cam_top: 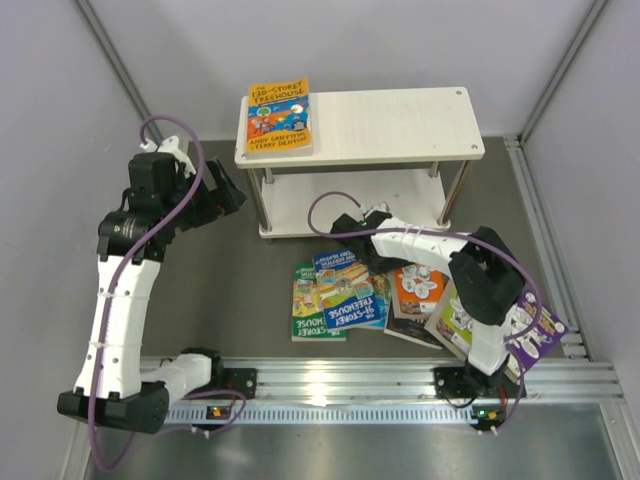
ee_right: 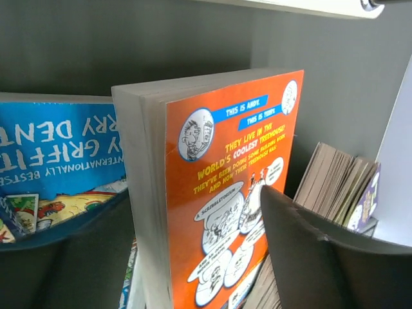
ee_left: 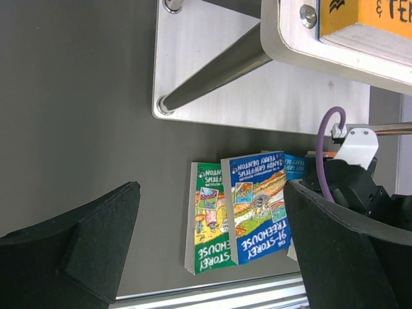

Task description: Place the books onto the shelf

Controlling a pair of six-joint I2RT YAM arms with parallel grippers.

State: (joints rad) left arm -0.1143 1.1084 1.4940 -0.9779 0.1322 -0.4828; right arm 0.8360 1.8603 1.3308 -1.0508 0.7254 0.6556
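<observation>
Shelf (cam_top: pixel 400 125): it stands at the far side of the table (cam_top: pixel 235 300), with 2 pale boards on thin metal legs.
Top board: 1 orange-and-blue book (cam_top: pixel 280 117) lies flat at its left end, with the cover up.
Books on the table: they are spread in front of the shelf, between it and the bases of the 2 arms. The green book (cam_top: pixel 312 310) lies at the left. The blue book (cam_top: pixel 345 288) lies partly on top of it. An orange-and-white book (cam_top: pixel 418 290) lies under the right arm. A lime book (cam_top: pixel 458 318) and a purple book (cam_top: pixel 540 338) are at the right end.
Right fingers (ee_right: pixel 322 257): they are low, in front of the lower board of the shelf. They are closing around an orange book (ee_right: pixel 232 193) that stands on its edge, with 1 finger at each cover. In the wrist view the blue book is just beside it, at the left.
Left fingers (ee_left: pixel 77 251): they are spread wide and hold nothing. They hang in the air near the left end of the shelf, well apart from the books on the table.
</observation>
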